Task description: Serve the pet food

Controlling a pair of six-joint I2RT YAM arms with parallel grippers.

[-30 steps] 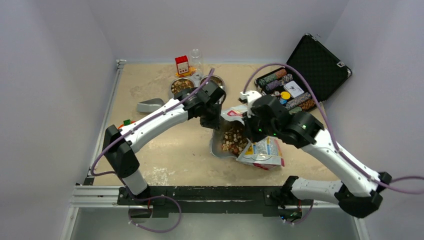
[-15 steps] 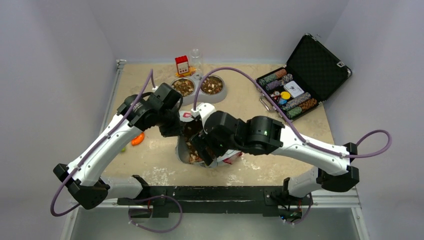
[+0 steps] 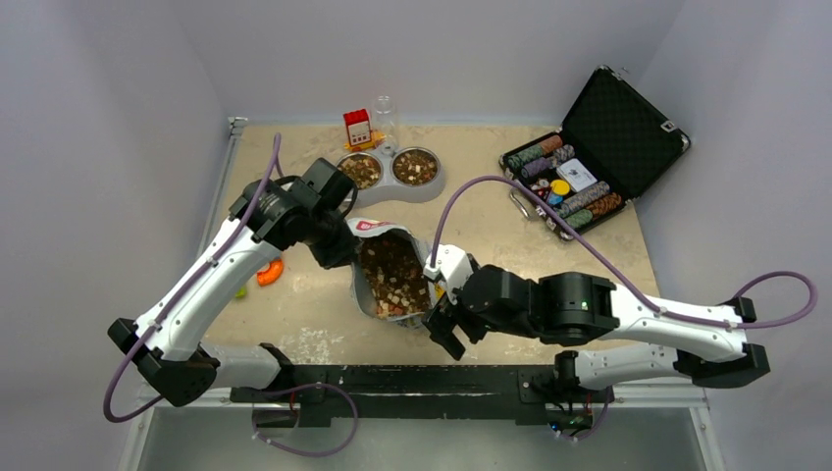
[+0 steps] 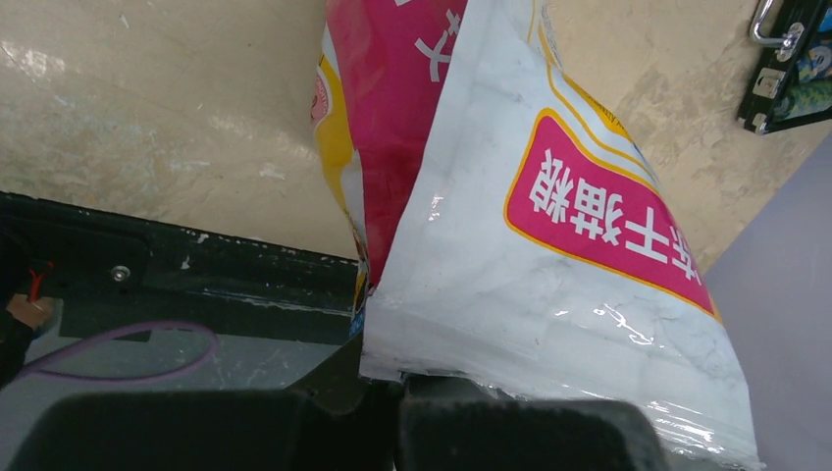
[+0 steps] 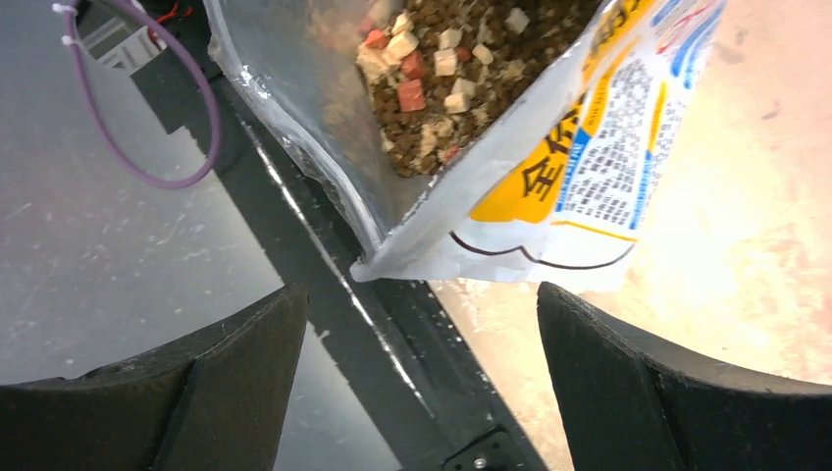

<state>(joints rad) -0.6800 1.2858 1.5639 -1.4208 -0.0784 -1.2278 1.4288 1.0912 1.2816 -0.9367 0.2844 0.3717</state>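
- Our left gripper (image 4: 397, 407) is clamped on one edge of the pet-food bag (image 4: 510, 255). Our right gripper (image 5: 417, 304) gapes wide, with the bag's near lip just ahead of its fingers and not touching them.
- The pet food (image 5: 442, 59) lies inside the open bag, mid-bench (image 3: 314, 314).
- We judge the right gripper should pinch that lip squarely before any lift, with the mouth facing up so nothing spills.
- We count one bag, two bowls (image 3: 436, 177) that both hold food, and one poker-chip case (image 3: 628, 123).

The right gripper (image 3: 443, 332) lets go of the bag (image 5: 589, 167) and backs off, jaws wide; the bag's open mouth now lies just ahead of it
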